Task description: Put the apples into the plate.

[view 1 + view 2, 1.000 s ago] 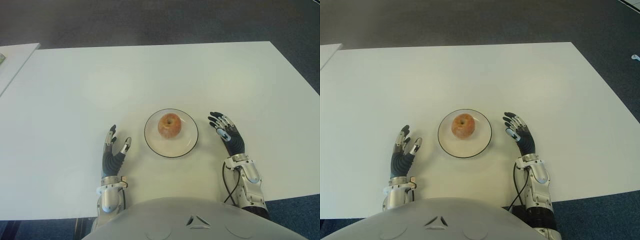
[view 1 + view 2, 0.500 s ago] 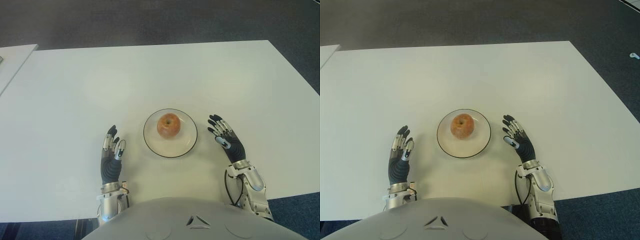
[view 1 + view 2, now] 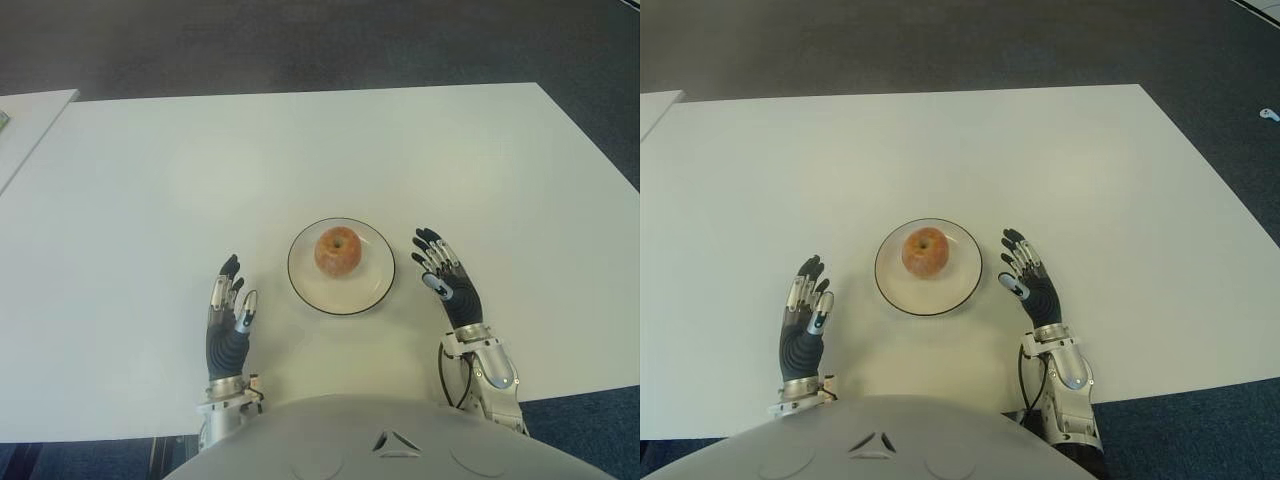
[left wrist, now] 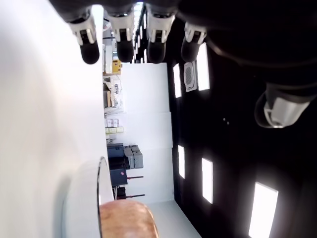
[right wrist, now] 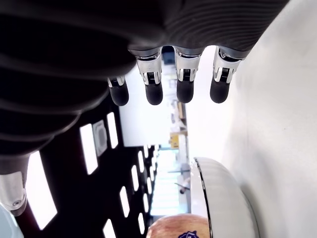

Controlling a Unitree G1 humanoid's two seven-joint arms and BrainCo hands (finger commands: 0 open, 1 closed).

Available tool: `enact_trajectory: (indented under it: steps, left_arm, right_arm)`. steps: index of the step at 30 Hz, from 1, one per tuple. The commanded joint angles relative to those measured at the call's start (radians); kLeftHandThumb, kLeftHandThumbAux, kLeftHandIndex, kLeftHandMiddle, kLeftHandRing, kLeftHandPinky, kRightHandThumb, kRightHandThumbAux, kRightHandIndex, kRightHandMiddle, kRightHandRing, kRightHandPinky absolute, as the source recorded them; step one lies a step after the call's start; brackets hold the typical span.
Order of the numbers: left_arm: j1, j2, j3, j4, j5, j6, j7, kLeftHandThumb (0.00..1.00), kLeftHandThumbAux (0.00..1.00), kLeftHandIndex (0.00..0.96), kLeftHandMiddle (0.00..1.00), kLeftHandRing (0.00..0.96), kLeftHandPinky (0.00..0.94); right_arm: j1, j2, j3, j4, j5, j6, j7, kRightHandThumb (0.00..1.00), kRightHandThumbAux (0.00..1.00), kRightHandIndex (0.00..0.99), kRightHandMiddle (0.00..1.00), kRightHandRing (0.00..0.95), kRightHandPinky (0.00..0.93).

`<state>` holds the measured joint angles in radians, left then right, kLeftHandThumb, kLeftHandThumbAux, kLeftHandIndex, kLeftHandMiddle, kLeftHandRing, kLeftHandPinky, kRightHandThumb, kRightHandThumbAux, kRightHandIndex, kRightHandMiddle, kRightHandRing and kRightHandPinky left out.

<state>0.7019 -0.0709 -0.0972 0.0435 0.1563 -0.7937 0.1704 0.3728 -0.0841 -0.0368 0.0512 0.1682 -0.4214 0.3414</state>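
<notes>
One reddish-orange apple (image 3: 338, 251) sits in the middle of a white plate (image 3: 372, 288) with a dark rim, on the white table (image 3: 300, 150) near its middle. My left hand (image 3: 230, 306) is left of the plate, fingers straight and spread, holding nothing. To the plate's right is my right hand (image 3: 442, 276), likewise open and empty. Both wrist views show stretched fingers, the left hand's fingertips (image 4: 121, 49) and the right hand's fingertips (image 5: 183, 91), with the plate rim (image 5: 214, 198) and apple (image 5: 179, 227) beyond.
A second white table's corner (image 3: 30, 115) shows at the far left. Dark carpet (image 3: 300, 40) lies beyond the table. My grey torso (image 3: 370, 440) fills the lower edge.
Both hands have opened a little wider. The left hand turned a little. Apple and plate have not moved.
</notes>
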Motion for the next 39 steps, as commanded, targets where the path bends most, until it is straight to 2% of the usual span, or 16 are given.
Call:
enact_trajectory:
  steps: [1,9,15,19,22,25,28,31,35,39]
  left_arm:
    - [0.005,0.0,-0.002,0.034,0.013,-0.036,0.003,0.027,0.405,0.0,0.0,0.0,0.0]
    - [0.008,0.007,-0.022,0.034,-0.005,-0.045,-0.023,0.001,0.416,0.0,0.0,0.0,0.0]
    - [0.019,0.01,-0.045,0.006,-0.04,0.0,-0.048,0.002,0.432,0.0,0.0,0.0,0.0]
    - [0.005,0.036,-0.017,0.03,-0.104,0.03,-0.074,0.034,0.504,0.0,0.0,0.0,0.0]
    - [-0.015,0.031,-0.012,0.065,-0.153,0.038,-0.093,0.059,0.571,0.0,0.0,0.0,0.0]
    - [-0.016,0.027,-0.009,0.072,-0.185,0.037,-0.109,0.075,0.608,0.0,0.0,0.0,0.0]
    - [-0.018,0.01,-0.001,0.078,-0.166,0.03,-0.095,0.101,0.641,0.0,0.0,0.0,0.0]
    - [-0.023,0.005,0.004,0.084,-0.15,0.023,-0.093,0.119,0.655,0.0,0.0,0.0,0.0]
    - [-0.033,0.002,0.001,0.102,-0.167,-0.009,-0.109,0.131,0.674,0.0,0.0,0.0,0.0]
    - [-0.035,0.003,-0.001,0.116,-0.197,-0.008,-0.128,0.142,0.687,0.0,0.0,0.0,0.0]
  right_arm:
    - [0.007,0.004,0.008,-0.001,-0.017,0.013,-0.021,0.092,0.539,0.0,0.0,0.0,0.0]
    - [0.011,0.007,0.016,-0.024,-0.001,0.052,-0.039,0.066,0.624,0.0,0.0,0.0,0.0]
    - [0.001,0.01,0.02,-0.009,0.005,0.036,-0.035,0.099,0.667,0.0,0.0,0.0,0.0]
    - [-0.007,0.005,0.018,0.004,0.007,0.022,-0.025,0.131,0.657,0.0,0.0,0.0,0.0]
    - [-0.016,-0.003,0.014,0.014,0.016,0.025,-0.011,0.146,0.655,0.0,0.0,0.0,0.0]
    - [-0.018,-0.007,0.013,0.016,0.021,0.026,-0.003,0.154,0.662,0.0,0.0,0.0,0.0]
    - [-0.021,-0.01,0.01,0.017,0.045,0.032,0.014,0.158,0.679,0.0,0.0,0.0,0.0]
    - [-0.023,-0.01,0.009,0.015,0.055,0.035,0.018,0.16,0.694,0.0,0.0,0.0,0.0]
    - [-0.027,-0.007,0.003,0.017,0.059,0.042,0.012,0.165,0.702,0.0,0.0,0.0,0.0]
    - [-0.031,-0.005,0.001,0.024,0.06,0.047,0.007,0.174,0.707,0.0,0.0,0.0,0.0]
